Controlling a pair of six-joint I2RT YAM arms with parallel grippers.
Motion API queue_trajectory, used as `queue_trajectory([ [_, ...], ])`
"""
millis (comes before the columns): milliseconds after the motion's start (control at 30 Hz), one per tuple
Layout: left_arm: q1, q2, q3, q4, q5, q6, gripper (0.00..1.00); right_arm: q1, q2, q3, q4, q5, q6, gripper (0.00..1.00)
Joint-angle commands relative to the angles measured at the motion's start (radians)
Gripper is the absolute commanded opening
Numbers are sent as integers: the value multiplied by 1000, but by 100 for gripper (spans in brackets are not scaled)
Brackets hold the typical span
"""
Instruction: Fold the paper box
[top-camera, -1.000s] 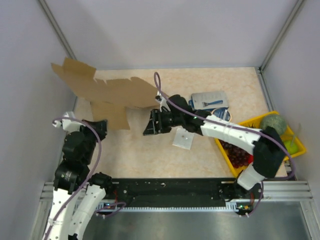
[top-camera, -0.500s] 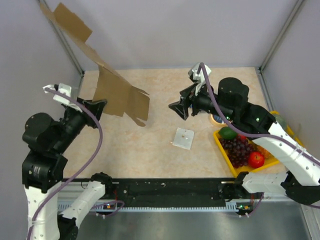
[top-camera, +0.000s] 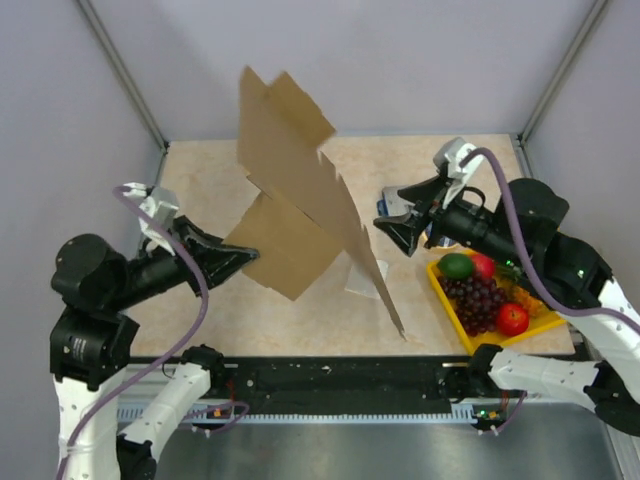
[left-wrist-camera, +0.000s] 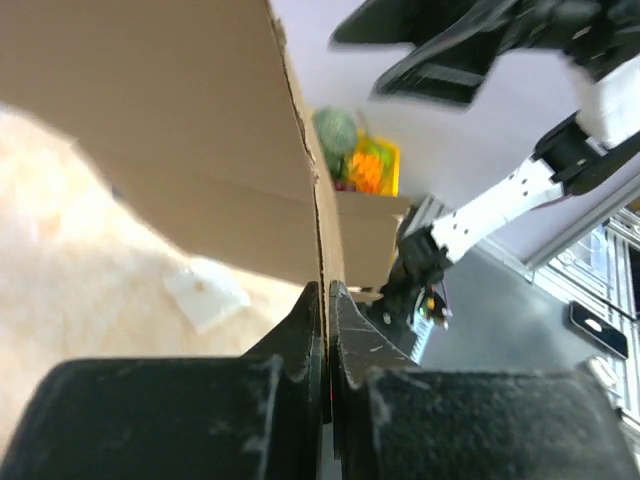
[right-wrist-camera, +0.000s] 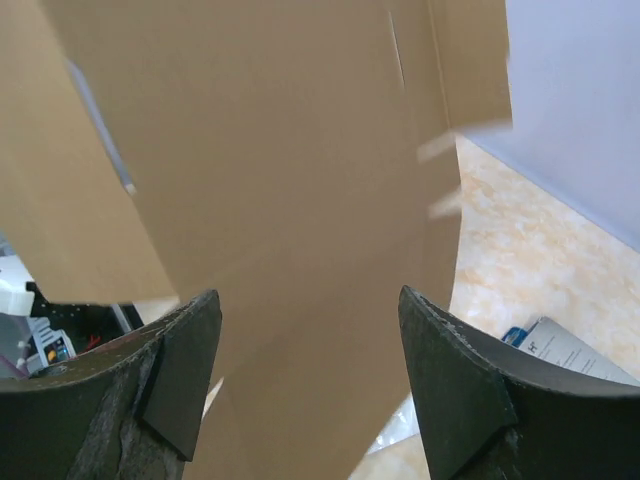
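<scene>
The paper box (top-camera: 300, 190) is a large brown cardboard sheet held up off the table, standing nearly on edge and slanting from the back middle toward the front. My left gripper (top-camera: 238, 260) is shut on its lower left flap. In the left wrist view the fingertips (left-wrist-camera: 325, 292) pinch the cardboard (left-wrist-camera: 180, 120) edge between them. My right gripper (top-camera: 392, 226) hovers to the right of the sheet, open, jaws facing it. In the right wrist view the cardboard (right-wrist-camera: 280, 150) fills the gap ahead of the gripper (right-wrist-camera: 310, 300), with nothing between the fingers.
A yellow basket (top-camera: 447, 305) of fruit sits at the right, under the right arm. A small white packet (top-camera: 352, 282) lies on the table, partly hidden behind the sheet. A blue-and-white package (right-wrist-camera: 570, 350) lies farther back. Grey walls close in three sides.
The left arm has swung the cardboard from the far left corner to the middle, turning it nearly on edge. The right gripper has pulled back to the right and opened wider.
</scene>
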Motion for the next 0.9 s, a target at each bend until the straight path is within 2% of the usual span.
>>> queue_trajectory([
  [0,-2,11,-82,-161,-191,57,0,-5,-3,8,3,-27,26,72],
  [100,-1,11,-179,-232,-439,36,0,-4,20,-24,17,-55,68,72],
  [167,-1,12,-270,-249,-543,54,0,-4,51,-49,35,-64,84,72],
  [200,-1,17,-303,-249,-656,62,0,-4,65,-63,63,-67,88,72],
  [267,-1,79,-356,-258,-758,86,0,-5,109,-110,104,-86,79,72],
  [400,-1,244,-325,-272,-936,106,0,-4,233,-117,149,-22,-2,72],
  [433,1,274,-269,-309,-972,106,0,-7,259,-98,161,0,-48,72],
  [467,1,331,-243,-324,-984,116,0,-8,313,-83,163,3,-60,72],
  [600,1,396,-235,-252,-1032,206,0,-39,411,-9,204,-35,-143,72],
  [667,1,388,-264,-200,-934,275,0,-61,442,6,236,-81,-193,72],
  [700,1,382,-273,-194,-888,298,0,-68,465,11,250,-99,-268,71],
  [767,-1,347,-300,-176,-831,303,0,-87,485,6,310,-138,-360,71],
  [800,-1,328,-317,-162,-820,307,0,-88,511,26,313,-144,-466,71],
  [867,-2,267,-366,-122,-813,320,0,-100,549,60,324,-181,-563,70],
])
